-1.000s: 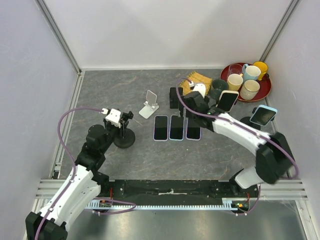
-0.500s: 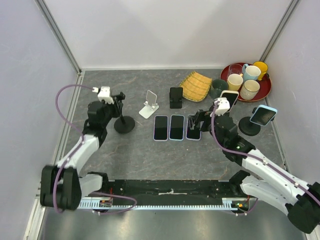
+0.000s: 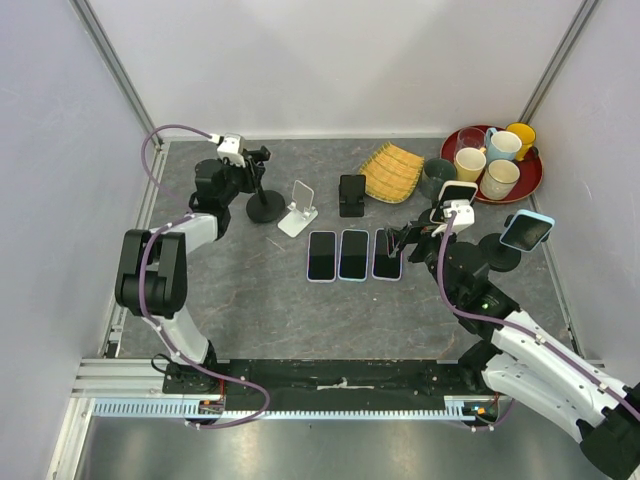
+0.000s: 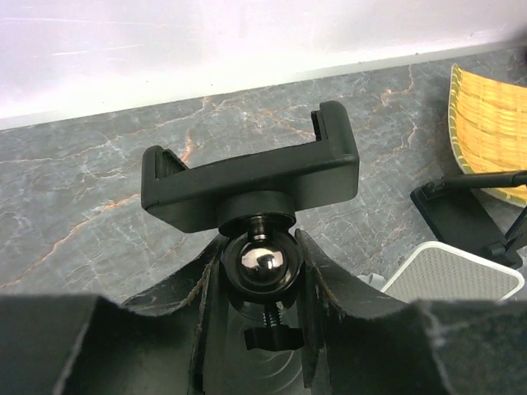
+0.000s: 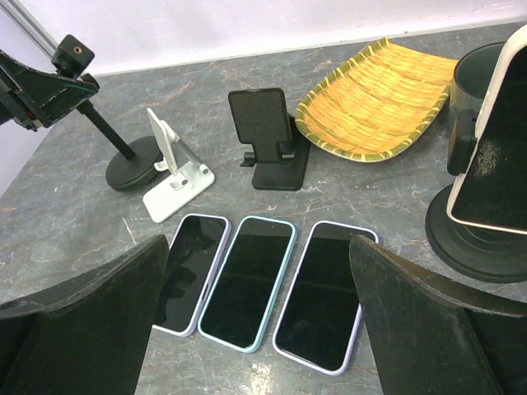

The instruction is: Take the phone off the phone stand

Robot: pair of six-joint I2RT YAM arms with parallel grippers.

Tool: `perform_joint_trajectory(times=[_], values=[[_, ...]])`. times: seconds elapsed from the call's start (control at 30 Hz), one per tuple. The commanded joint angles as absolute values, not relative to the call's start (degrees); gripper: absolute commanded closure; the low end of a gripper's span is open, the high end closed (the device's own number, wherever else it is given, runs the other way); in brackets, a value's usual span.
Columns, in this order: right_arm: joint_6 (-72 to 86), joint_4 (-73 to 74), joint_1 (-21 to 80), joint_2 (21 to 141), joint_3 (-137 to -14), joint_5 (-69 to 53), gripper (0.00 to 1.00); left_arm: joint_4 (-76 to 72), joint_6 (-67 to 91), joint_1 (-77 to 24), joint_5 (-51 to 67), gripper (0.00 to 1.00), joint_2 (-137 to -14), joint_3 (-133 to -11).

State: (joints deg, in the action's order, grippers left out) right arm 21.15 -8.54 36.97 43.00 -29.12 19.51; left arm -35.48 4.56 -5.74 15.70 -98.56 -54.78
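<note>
Far left, the left end effector (image 4: 262, 276) has swung out toward the back corner of the surface (image 3: 250, 300) from nearer centre. Its fingers are pinched narrow on the ball neck of the empty clamp stand (image 3: 265, 207), which came along with it. The right end effector (image 5: 257, 241) has pulled back, fingers wide, above a row of three flat phones (image 5: 247, 280). Beyond it are a white folding stand (image 5: 173, 177), a black stand (image 5: 272, 136) and a woven tray (image 5: 379, 99). Just to its right, the cream-cased phone (image 5: 494, 156) sits on its round-base stand (image 5: 473, 239), probably untouched.

Bright even light, soft shadows, sharp focus.
</note>
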Motion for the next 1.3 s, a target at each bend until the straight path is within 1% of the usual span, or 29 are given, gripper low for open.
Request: perform_joint_trajectory(times=[0.0,0.07,0.1,0.2,0.27,0.33,0.37,0.4,0.47,0.5,0.6,0.63,0.67,0.73,0.77,0.87,0.97,1.03,1.07,1.13,1.17,1.27], values=[[20.21,-10.37,37.0,43.33,-29.36,20.74,0.02,-47.63,2.2,-5.89,20.65,0.98,-100.19,-58.8],[19.95,-10.46,37.0,43.33,-29.36,20.83,0.02,-47.72,0.63,-6.15,20.92,0.98,-100.81,-58.54],[19.95,-10.55,37.0,43.42,-29.36,20.66,0.02,-47.46,0.09,-6.59,20.92,0.96,-100.9,-58.19],[19.95,-10.55,37.0,44.03,-29.62,19.87,0.02,-46.5,-3.86,-6.94,21.27,0.89,-100.99,-57.75],[20.04,-9.94,37.0,44.65,-30.06,19.43,0.02,-45.88,-5.09,-6.94,21.18,0.86,-100.55,-57.4],[20.21,-9.41,37.0,44.82,-30.41,19.25,0.02,-46.05,-5.1,-6.94,21.01,0.8,-100.02,-56.78],[20.3,-8.88,37.0,44.65,-30.67,19.16,0.02,-46.32,-5.01,-6.94,21.01,0.75,-99.5,-56.08],[20.22,-8.7,37.0,44.3,-30.85,19.25,0.02,-46.49,-4.75,-6.94,21.09,0.66,-98.71,-55.73],[20.22,-7.74,37.0,43.77,-31.37,19.25,0.02,-46.67,-4.66,-6.94,20.83,0.58,-97.74,-54.68],[20.21,-7.13,37.0,43.51,-31.64,19.34,0.02,-46.84,-4.57,-6.94,20.57,0.51,-96.78,-54.32],[20.48,-3.09,37.0,44.47,-34.01,22.22,0.02,-46.93,-3.61,-6.94,20.39,0.35,-95.02,-53.18],[20.65,-1.77,37.09,44.73,-34.8,23.11,0.02,-46.93,-2.99,-6.94,20.3,0.32,-93.53,-52.91],[21.0,-0.19,37.0,45.0,-36.28,24.16,0.02,-46.76,-2.73,-6.94,20.13,0.26,-92.65,-52.21],[22.15,3.33,37.0,45.61,-38.39,26.1,0.02,-45.8,-1.68,-6.94,18.82,0.23,-89.32,-51.6],[22.24,5.86,37.0,45.88,-39.45,26.45,0.02,-45.01,-1.32,-6.94,18.2,0.16,-88.08,-51.07],[21.97,12.18,37.09,47.9,-44.72,27.16,0.02,-41.23,-0.53,-6.86,16.17,0.04,-81.76,-49.32],[21.1,19.4,37.09,51.41,-51.14,28.65,0.02,-34.91,2.89,-6.94,14.42,0.0,-73.68,-47.9],[21.88,24.75,36.91,54.57,-55.61,32.49,0.02,-29.66,4.73,-6.94,13.45,0.0,-69.54,-46.59],[22.23,25.92,36.91,55.45,-56.77,33.56,0.02,-27.53,5.36,-6.94,13.27,0.0,-65.0,-46.23],[22.67,28.29,36.22,57.39,-59.22,35.67,0.02,-21.91,7.98,-6.94,11.88,0.0,-60.58,-45.97],[23.11,28.74,35.78,57.83,-59.85,37.42,0.02,-15.71,9.3,-6.94,11.17,0.0,-56.55,-45.97],[22.59,29.09,32.97,59.32,-61.52,40.59,0.02,-6.63,11.77,-6.94,11.86,0.0,-50.29,-45.0]])
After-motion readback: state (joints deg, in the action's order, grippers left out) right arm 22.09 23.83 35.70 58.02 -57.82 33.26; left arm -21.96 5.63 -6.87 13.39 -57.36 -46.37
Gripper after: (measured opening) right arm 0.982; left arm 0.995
